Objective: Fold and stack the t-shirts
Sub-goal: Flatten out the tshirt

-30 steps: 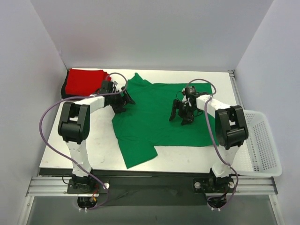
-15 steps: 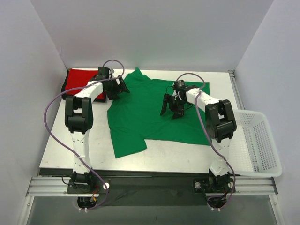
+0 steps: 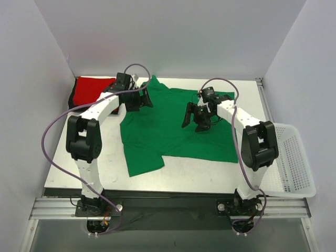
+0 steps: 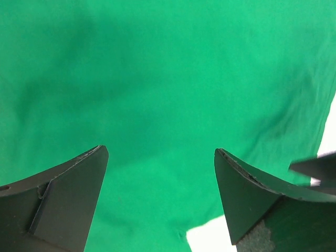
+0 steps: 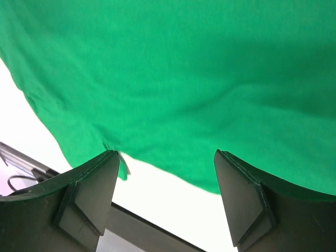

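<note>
At the table's point(image 3: 105, 168) far left corner we list a folded red t-shirt point(image 3: 93, 90), lying on a black one point(image 3: 71, 101) whose edge shows beneath. Next, the left gripper point(image 4: 160, 152): jaws wide apart, empty, above the far left part of the green t-shirt point(image 3: 168, 131). That shirt lies spread mid-table, one sleeve toward the near edge. Right gripper point(image 5: 165, 152): jaws apart, holding nothing, over the shirt's right half. Far right, we note a white mesh basket point(image 3: 294, 157) beside the table.
</note>
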Action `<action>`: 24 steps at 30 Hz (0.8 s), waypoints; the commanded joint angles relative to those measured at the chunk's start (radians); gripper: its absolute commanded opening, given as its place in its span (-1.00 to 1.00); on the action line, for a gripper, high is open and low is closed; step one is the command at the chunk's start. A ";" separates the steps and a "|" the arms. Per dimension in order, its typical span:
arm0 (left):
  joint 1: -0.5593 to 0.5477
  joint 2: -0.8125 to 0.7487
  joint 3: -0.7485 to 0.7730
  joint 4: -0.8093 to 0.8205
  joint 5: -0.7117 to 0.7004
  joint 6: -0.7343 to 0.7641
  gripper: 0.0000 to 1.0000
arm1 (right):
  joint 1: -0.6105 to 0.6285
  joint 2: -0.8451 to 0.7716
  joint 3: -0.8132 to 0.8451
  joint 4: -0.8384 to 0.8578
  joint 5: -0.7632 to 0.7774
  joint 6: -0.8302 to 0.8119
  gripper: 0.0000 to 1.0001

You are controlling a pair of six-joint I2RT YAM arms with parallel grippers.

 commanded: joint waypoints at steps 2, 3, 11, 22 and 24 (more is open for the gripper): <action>-0.021 -0.106 -0.195 0.046 -0.003 -0.033 0.88 | -0.011 -0.064 -0.102 -0.048 0.029 -0.030 0.49; -0.021 -0.106 -0.225 0.055 0.006 -0.042 0.88 | -0.013 -0.065 -0.127 -0.048 0.041 -0.038 0.49; -0.015 -0.056 -0.312 0.048 0.016 -0.033 0.89 | -0.011 -0.021 -0.175 -0.031 0.084 -0.073 0.49; 0.043 0.125 -0.130 -0.040 -0.004 0.054 0.89 | 0.007 0.095 -0.143 -0.019 0.054 -0.028 0.48; 0.045 0.157 -0.078 -0.072 -0.009 0.072 0.89 | 0.012 0.111 -0.120 -0.021 0.049 -0.018 0.47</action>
